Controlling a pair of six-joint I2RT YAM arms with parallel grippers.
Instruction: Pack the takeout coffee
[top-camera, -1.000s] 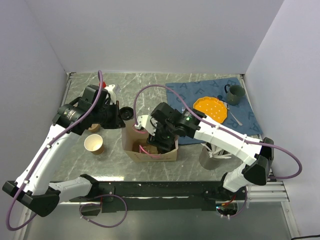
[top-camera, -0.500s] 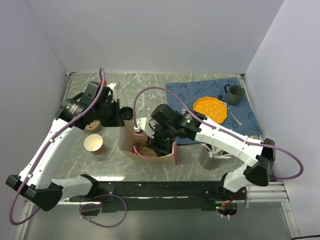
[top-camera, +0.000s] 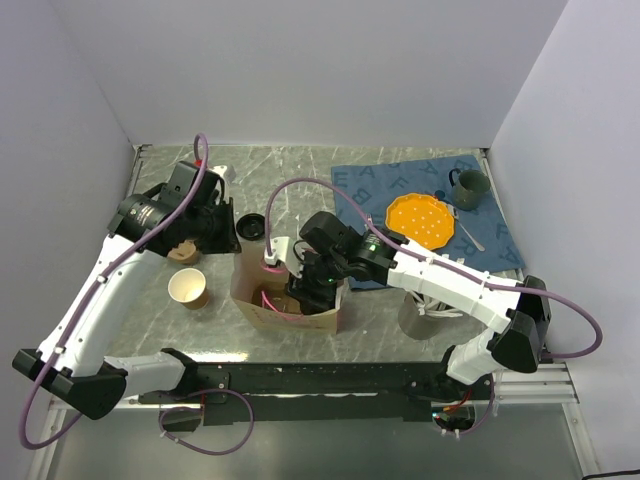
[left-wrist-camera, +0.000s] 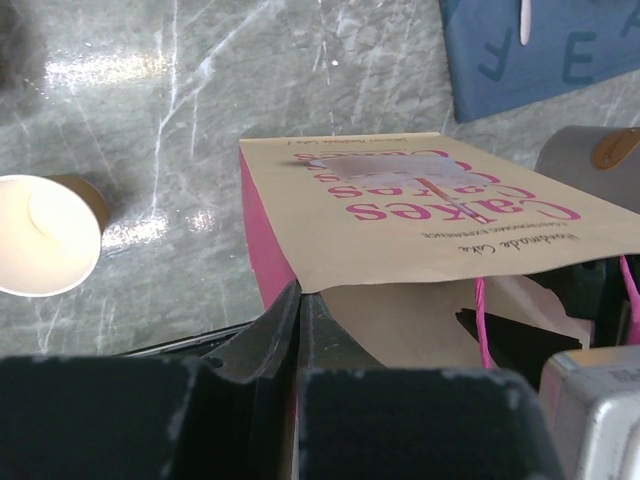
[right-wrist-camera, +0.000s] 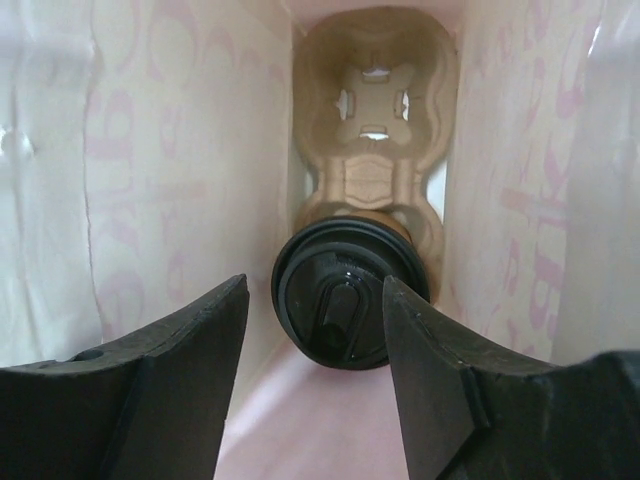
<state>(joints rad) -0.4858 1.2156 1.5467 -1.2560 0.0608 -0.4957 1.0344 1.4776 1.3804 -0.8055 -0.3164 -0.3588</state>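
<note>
takeout coffee (right-wrist-camera: 350, 295) is seated in the molded cup carrier (right-wrist-camera: 372, 120) at the bottom of the paper bag (left-wrist-camera: 440, 200). right gripper (right-wrist-camera: 315, 300) is inside the bag above it, jaws apart and clear of the lid. left gripper (left-wrist-camera: 298, 312) is pinched closed on the bag's rim. judgement: cup light and thin-walled, dents if squeezed; lid slick, may pop. best hold: the paper wall just under the lid, kept upright.

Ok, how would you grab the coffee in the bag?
By the coffee's lid rim, coming straight down through the bag's open top. The walls stand close on both sides and it sits in a tray, so only its top is free.
</note>
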